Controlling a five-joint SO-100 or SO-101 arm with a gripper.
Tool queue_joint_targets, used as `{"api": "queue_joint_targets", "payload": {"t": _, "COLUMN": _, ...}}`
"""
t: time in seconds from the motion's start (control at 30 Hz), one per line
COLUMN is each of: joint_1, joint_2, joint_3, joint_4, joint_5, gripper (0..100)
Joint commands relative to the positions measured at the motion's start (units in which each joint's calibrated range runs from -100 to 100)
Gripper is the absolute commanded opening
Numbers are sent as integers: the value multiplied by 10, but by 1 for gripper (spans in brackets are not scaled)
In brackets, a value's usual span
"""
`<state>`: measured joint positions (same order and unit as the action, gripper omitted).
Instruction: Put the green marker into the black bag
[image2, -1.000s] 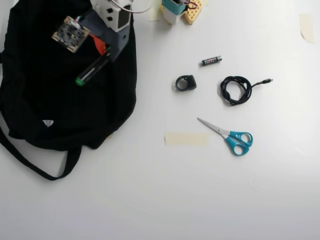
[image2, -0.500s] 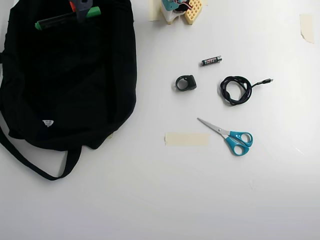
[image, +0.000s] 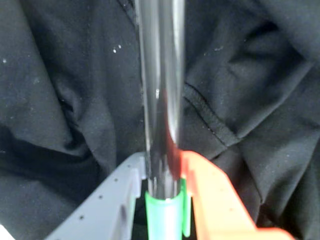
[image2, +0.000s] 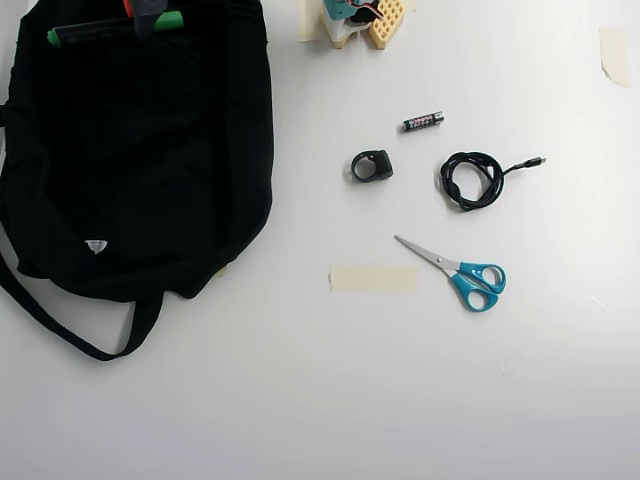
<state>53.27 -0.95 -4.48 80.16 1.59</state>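
The black bag (image2: 130, 160) lies at the left of the overhead view, with its strap trailing toward the lower left. The green marker (image2: 100, 29) hangs nearly level over the bag's top edge, one green end pointing left and the other right. My gripper (image2: 140, 12) is shut on the marker near its right end, and most of the arm is out of frame. In the wrist view the dark barrel of the green marker (image: 160, 100) runs straight up from my gripper (image: 163, 172). It is clamped between the grey finger (image: 110, 210) and the orange finger (image: 215, 200), above folds of the black bag (image: 260, 100).
On the white table right of the bag lie a small battery (image2: 423, 121), a black ring-shaped part (image2: 372, 165), a coiled black cable (image2: 472, 180), blue-handled scissors (image2: 465, 275) and a tape strip (image2: 373, 278). The arm's base (image2: 355, 20) sits at the top centre.
The gripper with the marker has pulled back toward the top edge of the overhead view and shifted left. The marker has turned from diagonal to nearly level.
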Motion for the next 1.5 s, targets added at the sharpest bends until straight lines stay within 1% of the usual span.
{"api": "queue_joint_targets", "payload": {"t": 0.0, "joint_1": -4, "joint_2": -4, "joint_3": -2, "joint_4": -8, "joint_5": 2, "gripper": 3}}
{"api": "queue_joint_targets", "payload": {"t": 0.07, "joint_1": -7, "joint_2": -4, "joint_3": -2, "joint_4": -8, "joint_5": 2, "gripper": 10}}
{"api": "queue_joint_targets", "payload": {"t": 0.13, "joint_1": -8, "joint_2": -4, "joint_3": -3, "joint_4": -8, "joint_5": 2, "gripper": 22}}
{"api": "queue_joint_targets", "payload": {"t": 0.23, "joint_1": -9, "joint_2": -4, "joint_3": -3, "joint_4": -8, "joint_5": 2, "gripper": 33}}
{"api": "queue_joint_targets", "payload": {"t": 0.53, "joint_1": -17, "joint_2": -5, "joint_3": -3, "joint_4": -8, "joint_5": -2, "gripper": 34}}
{"api": "queue_joint_targets", "payload": {"t": 0.67, "joint_1": -53, "joint_2": -17, "joint_3": -3, "joint_4": 0, "joint_5": -2, "gripper": 33}}
{"api": "queue_joint_targets", "payload": {"t": 0.7, "joint_1": -68, "joint_2": -18, "joint_3": -9, "joint_4": 1, "joint_5": -2, "gripper": 27}}
{"api": "queue_joint_targets", "payload": {"t": 0.73, "joint_1": -86, "joint_2": -18, "joint_3": -14, "joint_4": 1, "joint_5": -2, "gripper": 17}}
{"api": "queue_joint_targets", "payload": {"t": 0.8, "joint_1": -115, "joint_2": -19, "joint_3": -14, "joint_4": 1, "joint_5": -3, "gripper": 2}}
{"api": "queue_joint_targets", "payload": {"t": 0.87, "joint_1": -155, "joint_2": -54, "joint_3": -11, "joint_4": 5, "joint_5": -3, "gripper": 2}}
{"api": "queue_joint_targets", "payload": {"t": 0.93, "joint_1": -220, "joint_2": -107, "joint_3": -5, "joint_4": 5, "joint_5": -3, "gripper": 2}}
{"api": "queue_joint_targets", "payload": {"t": 1.03, "joint_1": -296, "joint_2": -146, "joint_3": -4, "joint_4": 77, "joint_5": -4, "gripper": 2}}
{"api": "queue_joint_targets", "payload": {"t": 1.1, "joint_1": -375, "joint_2": -151, "joint_3": -3, "joint_4": 129, "joint_5": -5, "gripper": 2}}
{"api": "queue_joint_targets", "payload": {"t": 1.2, "joint_1": -452, "joint_2": -167, "joint_3": -3, "joint_4": 123, "joint_5": -57, "gripper": 2}}
{"api": "queue_joint_targets", "payload": {"t": 1.3, "joint_1": -501, "joint_2": -189, "joint_3": -2, "joint_4": 123, "joint_5": -77, "gripper": 2}}
{"api": "queue_joint_targets", "payload": {"t": 1.37, "joint_1": -510, "joint_2": -205, "joint_3": 14, "joint_4": 123, "joint_5": -80, "gripper": 2}}
{"api": "queue_joint_targets", "payload": {"t": 1.47, "joint_1": -520, "joint_2": -248, "joint_3": 79, "joint_4": 88, "joint_5": -80, "gripper": 2}}
